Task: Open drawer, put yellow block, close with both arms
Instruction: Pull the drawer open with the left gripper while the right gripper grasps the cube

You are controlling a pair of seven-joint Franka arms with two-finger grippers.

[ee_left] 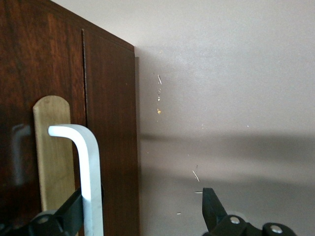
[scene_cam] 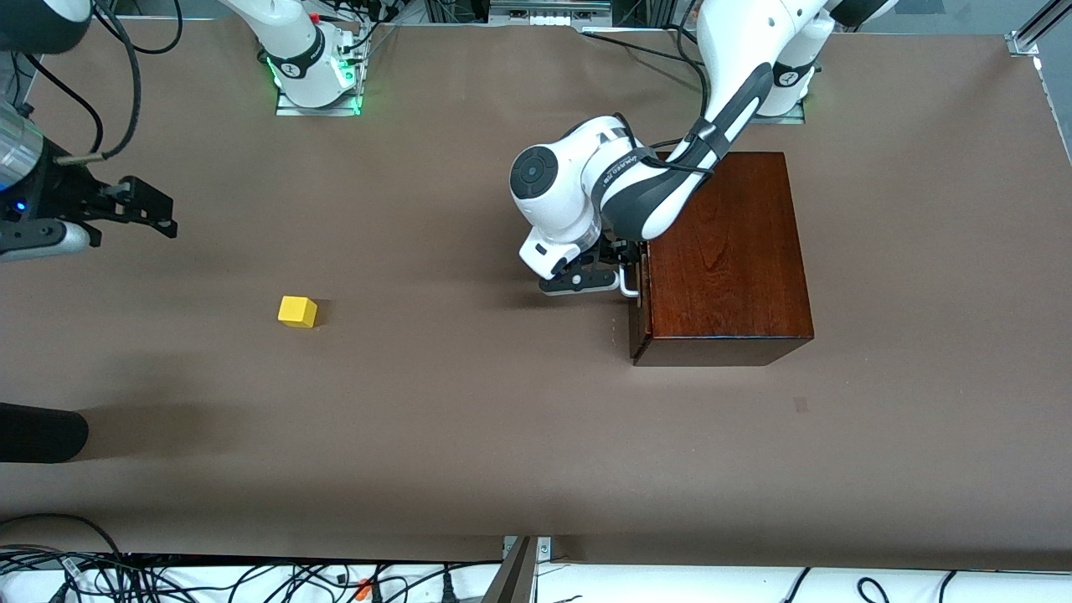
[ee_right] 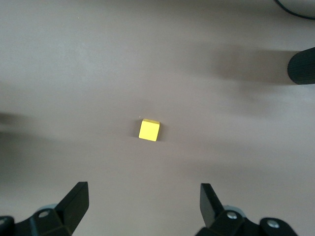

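The dark mahogany box (scene_cam: 724, 251) stands toward the left arm's end of the table. Its drawer (scene_cam: 641, 314) is shut, with the white bar handle (scene_cam: 628, 289) on its front. My left gripper (scene_cam: 615, 276) is open at the drawer front. In the left wrist view the handle (ee_left: 88, 167) stands between the fingers of the left gripper (ee_left: 140, 209), close against one finger (ee_left: 69, 216). The yellow block (scene_cam: 297, 311) lies on the table toward the right arm's end. My right gripper (scene_cam: 159, 211) hangs open and empty above the table, with the block (ee_right: 148, 130) in its wrist view ahead of the right gripper (ee_right: 142, 201).
A black rounded object (scene_cam: 42, 431) juts in at the table's edge at the right arm's end, nearer to the front camera than the block; it also shows in the right wrist view (ee_right: 301, 66). Cables (scene_cam: 251, 578) run along the edge nearest the front camera.
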